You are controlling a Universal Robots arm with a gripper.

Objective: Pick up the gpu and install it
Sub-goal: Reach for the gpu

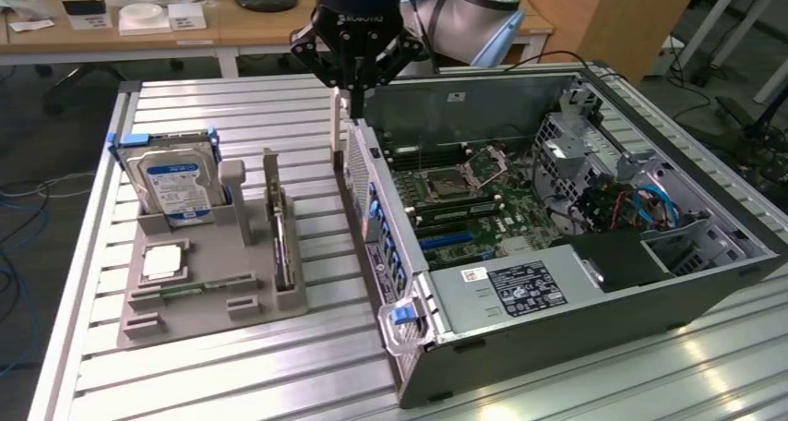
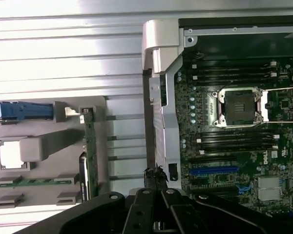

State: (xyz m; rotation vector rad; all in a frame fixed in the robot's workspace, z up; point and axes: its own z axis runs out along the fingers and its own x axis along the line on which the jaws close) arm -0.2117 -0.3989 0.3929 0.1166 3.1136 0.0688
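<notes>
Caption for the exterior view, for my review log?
Shut claw hovers over the edge of the open computer case; gpu stands in the grey holder.

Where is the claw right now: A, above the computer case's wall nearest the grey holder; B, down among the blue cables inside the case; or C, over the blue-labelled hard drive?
A: the claw hangs just above the computer case's wall that faces the grey holder.
</notes>
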